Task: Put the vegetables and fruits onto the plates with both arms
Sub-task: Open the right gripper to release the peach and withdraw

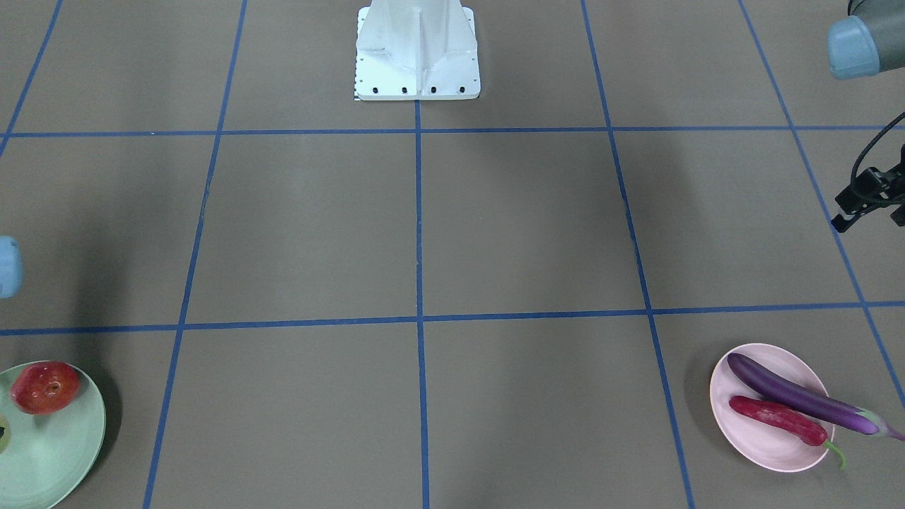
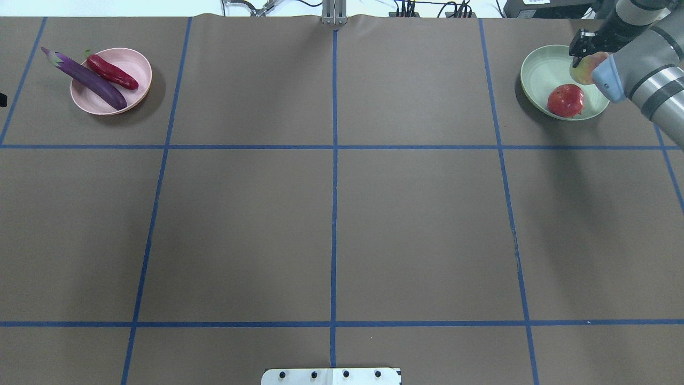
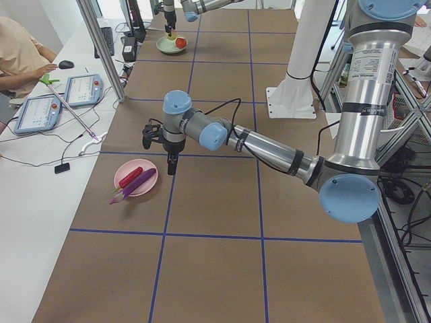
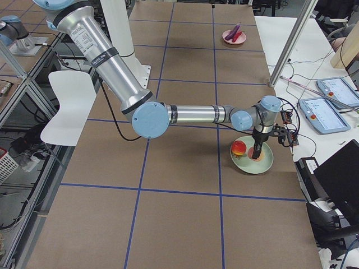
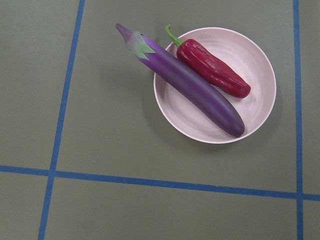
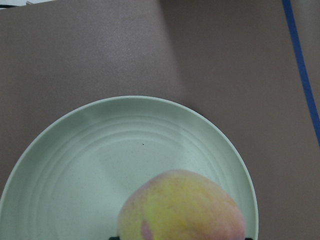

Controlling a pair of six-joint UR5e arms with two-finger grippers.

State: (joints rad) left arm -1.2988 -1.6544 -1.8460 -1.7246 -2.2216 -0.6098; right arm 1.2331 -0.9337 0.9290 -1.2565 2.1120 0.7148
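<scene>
Grips peach (image 6: 182, 210) in right tool (image 2: 578, 53) over mint plate (image 2: 537, 72), red fruit (image 2: 566, 100) at its 6 o'clock. Left tool (image 3: 172, 163) open near pink plate (image 5: 260, 65) bearing eggplant (image 5: 200, 92), chili (image 5: 215, 69).

Mint plate (image 1: 63, 452) cut by the front view's left edge; peach (image 6: 182, 210) cropped at the wrist view's bottom

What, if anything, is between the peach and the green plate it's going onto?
Nothing visible. The peach is over a bare part of the green plate; the red fruit lies off to one side.
</scene>
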